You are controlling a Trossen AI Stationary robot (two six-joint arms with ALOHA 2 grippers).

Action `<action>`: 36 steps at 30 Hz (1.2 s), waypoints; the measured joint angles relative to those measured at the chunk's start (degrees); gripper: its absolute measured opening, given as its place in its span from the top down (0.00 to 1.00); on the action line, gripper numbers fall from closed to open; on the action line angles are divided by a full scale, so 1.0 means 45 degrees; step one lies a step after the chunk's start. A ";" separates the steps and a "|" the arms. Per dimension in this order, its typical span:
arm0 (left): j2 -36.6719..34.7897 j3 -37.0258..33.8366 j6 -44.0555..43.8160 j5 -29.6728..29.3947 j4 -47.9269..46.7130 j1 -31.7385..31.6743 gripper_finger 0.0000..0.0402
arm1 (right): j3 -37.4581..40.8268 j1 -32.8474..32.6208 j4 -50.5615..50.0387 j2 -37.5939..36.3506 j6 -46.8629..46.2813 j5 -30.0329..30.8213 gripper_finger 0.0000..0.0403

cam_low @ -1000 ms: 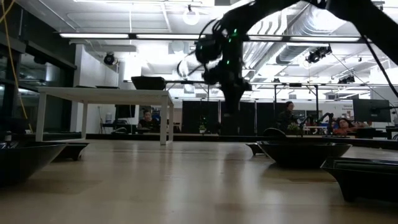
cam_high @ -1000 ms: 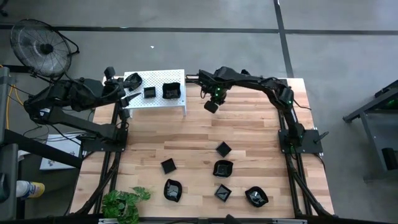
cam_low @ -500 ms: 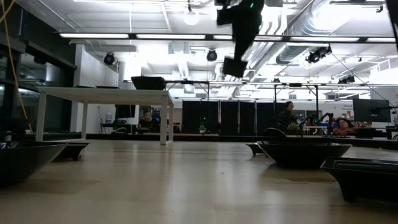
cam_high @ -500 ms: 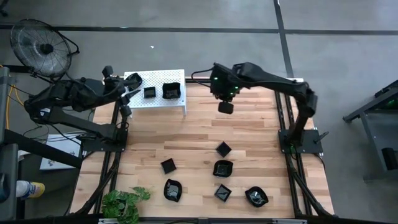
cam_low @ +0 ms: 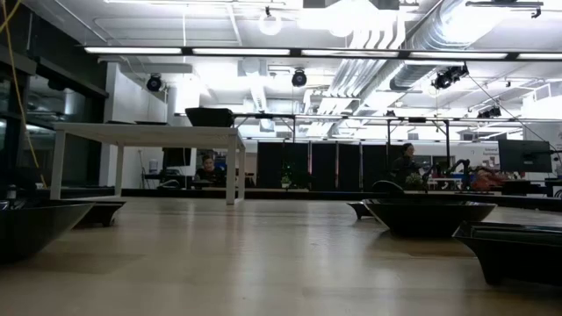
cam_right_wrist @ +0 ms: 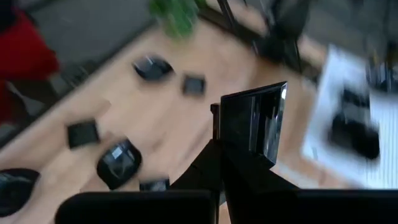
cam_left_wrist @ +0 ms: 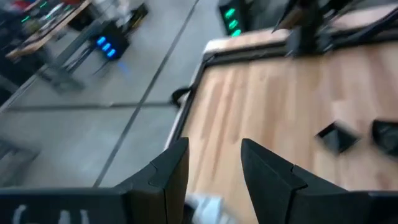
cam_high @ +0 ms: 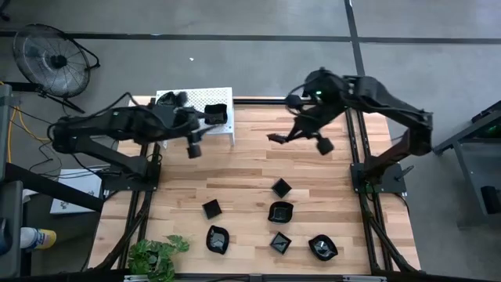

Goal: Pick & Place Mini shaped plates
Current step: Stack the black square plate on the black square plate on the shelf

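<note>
While right gripper [cam_high: 322,146] clenched, holding a plate, near shelf [cam_high: 176,128] | left gripper [cam_high: 193,149] released beside shelf | next: move left gripper to the right one, take its plate

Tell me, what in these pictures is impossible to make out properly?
- Shelf contents: in the high view the left arm covers part of the white shelf; only one black plate shows clearly.
- Left gripper: its wrist view is blurred; nothing shows between the open fingers.
- Right gripper: blurred; a dark square plate sits there.
- Low view: both arms are out of frame above.
- Table plates: too small to tell shapes exactly.
</note>
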State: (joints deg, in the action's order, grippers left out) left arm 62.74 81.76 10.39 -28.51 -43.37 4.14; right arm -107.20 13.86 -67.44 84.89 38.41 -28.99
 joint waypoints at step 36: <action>0.4798 0.0010 0.0678 1.1359 1.1660 0.0010 0.64 | 0.0024 -0.2178 0.2030 -0.0002 0.0577 -0.4771 1.00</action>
State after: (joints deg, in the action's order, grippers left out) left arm 84.33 81.80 13.44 22.61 9.10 4.19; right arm -107.09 4.06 -58.31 84.88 41.01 -50.46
